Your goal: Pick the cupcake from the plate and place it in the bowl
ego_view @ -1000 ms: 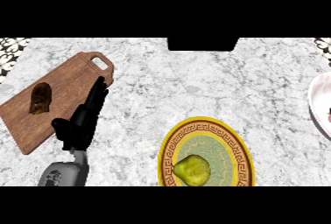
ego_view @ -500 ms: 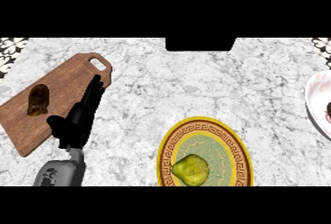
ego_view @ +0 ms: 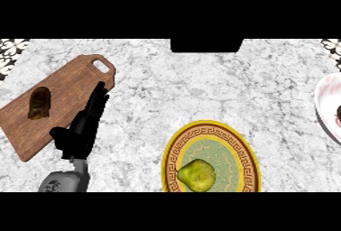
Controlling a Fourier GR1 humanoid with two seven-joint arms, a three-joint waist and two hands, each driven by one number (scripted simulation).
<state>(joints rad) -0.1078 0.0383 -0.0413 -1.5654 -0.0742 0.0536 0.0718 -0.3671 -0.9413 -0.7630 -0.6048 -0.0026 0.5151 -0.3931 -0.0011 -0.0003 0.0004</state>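
- One hand shows: the left hand (ego_view: 78, 131), fingers straight and holding nothing, lies across the right edge of the wooden board (ego_view: 66, 85), near a brown lump (ego_view: 39, 103) on it.
- The cupcake's place is uncertain. It is most likely the dark shape (ego_view: 338, 113) on the white dish (ego_view: 325, 106) at the view's right edge, well apart from that hand.
- Risk: the brown lump, being nearest the hand, is mistaken for the cupcake.
- Risk: the gold-rimmed dish (ego_view: 173, 155), probably the bowl, already holds a green-yellow fruit (ego_view: 197, 175). A cupcake set in could land on it and tip.
- Hidden: the white dish and dark shape are largely cut off, as is the gold-rimmed dish's lower edge. The right hand is out of view.
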